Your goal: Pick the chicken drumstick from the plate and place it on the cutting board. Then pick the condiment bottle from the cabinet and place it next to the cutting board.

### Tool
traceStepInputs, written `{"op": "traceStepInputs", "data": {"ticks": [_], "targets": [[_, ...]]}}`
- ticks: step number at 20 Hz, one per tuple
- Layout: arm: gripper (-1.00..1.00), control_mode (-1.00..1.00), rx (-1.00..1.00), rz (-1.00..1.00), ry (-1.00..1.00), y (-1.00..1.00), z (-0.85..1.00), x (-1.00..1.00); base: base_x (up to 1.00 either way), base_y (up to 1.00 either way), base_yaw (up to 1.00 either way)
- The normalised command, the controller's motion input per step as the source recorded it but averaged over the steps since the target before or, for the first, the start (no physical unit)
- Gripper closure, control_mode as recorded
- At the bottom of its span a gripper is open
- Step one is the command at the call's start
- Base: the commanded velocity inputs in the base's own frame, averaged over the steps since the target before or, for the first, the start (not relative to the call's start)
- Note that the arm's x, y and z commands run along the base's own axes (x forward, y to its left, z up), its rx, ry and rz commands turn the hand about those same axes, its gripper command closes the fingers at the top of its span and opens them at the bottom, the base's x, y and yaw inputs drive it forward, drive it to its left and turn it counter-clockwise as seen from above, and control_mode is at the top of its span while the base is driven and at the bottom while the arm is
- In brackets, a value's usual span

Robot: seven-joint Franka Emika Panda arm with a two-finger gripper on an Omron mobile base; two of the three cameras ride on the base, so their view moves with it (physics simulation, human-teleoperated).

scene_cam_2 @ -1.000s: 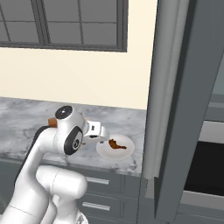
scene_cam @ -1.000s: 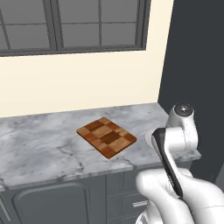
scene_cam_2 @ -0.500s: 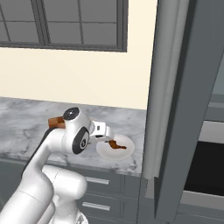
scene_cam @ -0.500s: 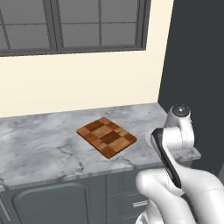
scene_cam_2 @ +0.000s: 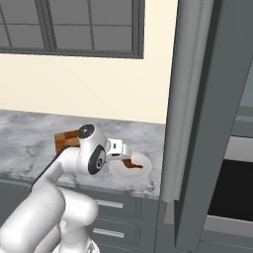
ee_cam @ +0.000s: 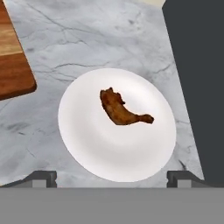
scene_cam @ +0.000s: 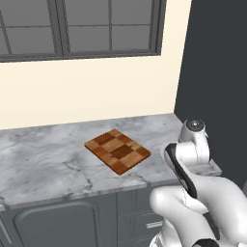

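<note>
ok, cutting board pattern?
Checkered light and dark brown wood squares on the cutting board, clearest in left base view.

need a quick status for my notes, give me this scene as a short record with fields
stage: first pick not yet done
chicken drumstick: lying on the plate, near its middle
plate: on the marble counter, between the cutting board and the dark cabinet
cutting board: bare, nothing on it
gripper: open, over the plate, holding nothing
condiment bottle: cannot tell where
</note>
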Motion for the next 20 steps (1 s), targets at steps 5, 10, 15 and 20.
{"op": "traceStepInputs", "data": {"ticks": [5, 10, 15, 20], "targets": [[-1.0, -1.0, 0.0, 0.0, 0.0, -0.05, -0.14, 0.27, 0.0, 0.0, 0.0], [-1.0, -1.0, 0.0, 0.0, 0.0, -0.05, -0.13, 0.22, 0.0, 0.0, 0.0], [-1.0, -1.0, 0.01, 0.0, 0.0, -0.05, -0.14, 0.17, 0.0, 0.0, 0.0], [-1.0, -1.0, 0.01, 0.0, 0.01, -0.05, -0.15, 0.13, 0.0, 0.0, 0.0]]}}
